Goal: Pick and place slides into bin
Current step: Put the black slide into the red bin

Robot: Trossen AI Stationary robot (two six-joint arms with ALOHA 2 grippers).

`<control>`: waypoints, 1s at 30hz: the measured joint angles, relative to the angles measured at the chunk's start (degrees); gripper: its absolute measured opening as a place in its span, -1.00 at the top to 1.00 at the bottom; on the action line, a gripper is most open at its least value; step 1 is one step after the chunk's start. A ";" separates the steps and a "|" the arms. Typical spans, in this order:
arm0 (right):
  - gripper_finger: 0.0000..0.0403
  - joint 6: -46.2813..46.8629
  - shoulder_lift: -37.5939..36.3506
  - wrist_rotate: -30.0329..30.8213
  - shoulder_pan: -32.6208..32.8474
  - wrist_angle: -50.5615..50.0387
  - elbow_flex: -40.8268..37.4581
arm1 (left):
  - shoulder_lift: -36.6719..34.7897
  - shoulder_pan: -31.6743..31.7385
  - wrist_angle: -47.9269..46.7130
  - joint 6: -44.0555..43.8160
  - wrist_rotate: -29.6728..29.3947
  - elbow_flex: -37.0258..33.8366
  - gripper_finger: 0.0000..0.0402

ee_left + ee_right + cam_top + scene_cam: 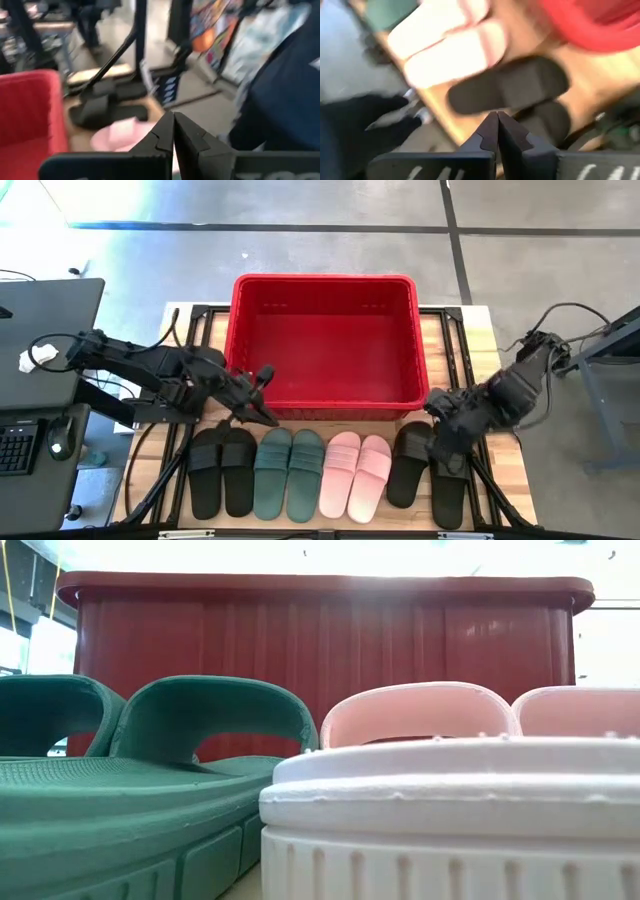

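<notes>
Eight flat rubbery slides (330,472) — black, sage-green, pale pink, black — are lined on the wooden bench (505,470) before the large red perforated bin (327,345). Both grippers' fingers are pressed together: left gripper (270,418), right gripper (438,452).

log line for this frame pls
bin: holds nothing | slides: all eight in row on table | left tool: shut, high up by toe end of green pair | right tool: shut, over right black pair

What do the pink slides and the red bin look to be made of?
Pink slides: probably soft moulded foam or rubber, matte; the low view shows a grainy edge, a ribbed sole side and a thick one-piece strap. Red bin: likely hard moulded plastic, slightly glossy, with a thick rim and ribbed walls; small holes dot the inside wall in the high view.
</notes>
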 joint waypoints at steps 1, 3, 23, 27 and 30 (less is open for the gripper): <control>1.00 -0.46 0.63 1.96 1.05 0.51 -0.48 | 0.78 -0.91 -2.35 1.68 -2.06 1.25 1.00; 1.00 -1.87 2.65 3.57 2.55 0.35 -1.47 | 2.87 -2.88 -7.26 6.05 -6.28 4.52 1.00; 0.75 -2.86 19.32 -5.44 7.22 3.11 -18.18 | 17.82 -7.70 -36.15 25.65 -18.76 28.07 1.00; 0.45 -0.16 19.27 -3.25 8.89 4.90 -19.52 | 17.82 -7.70 -36.41 25.45 -18.90 28.07 1.00; 0.27 0.00 19.14 0.57 9.79 7.98 -19.49 | 17.82 -7.70 -36.64 25.45 -18.95 28.07 1.00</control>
